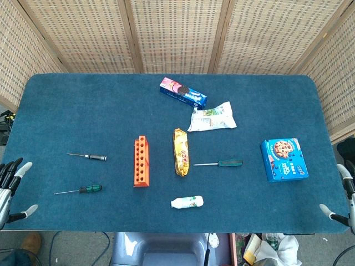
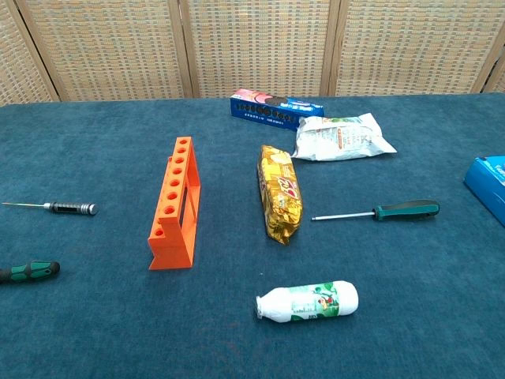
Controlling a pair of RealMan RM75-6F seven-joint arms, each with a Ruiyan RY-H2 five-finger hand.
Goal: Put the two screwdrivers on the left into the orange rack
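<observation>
An orange rack (image 1: 142, 162) (image 2: 175, 204) with a row of holes stands left of the table's middle. To its left lie two screwdrivers: a thin one with a silver and black handle (image 1: 89, 157) (image 2: 61, 208), and nearer the front a green-handled one (image 1: 80, 190) (image 2: 29, 272). My left hand (image 1: 12, 185) hangs at the table's front left edge, fingers spread, holding nothing. Only part of my right hand (image 1: 341, 202) shows at the front right edge, its fingers apart and empty. Neither hand appears in the chest view.
A gold snack bag (image 1: 180, 152) lies just right of the rack, with a third green-handled screwdriver (image 1: 219, 163) to its right. A small white bottle (image 1: 187, 203) lies at the front. A biscuit pack (image 1: 183, 92), white pouch (image 1: 212, 117) and blue cookie box (image 1: 283, 159) lie farther off.
</observation>
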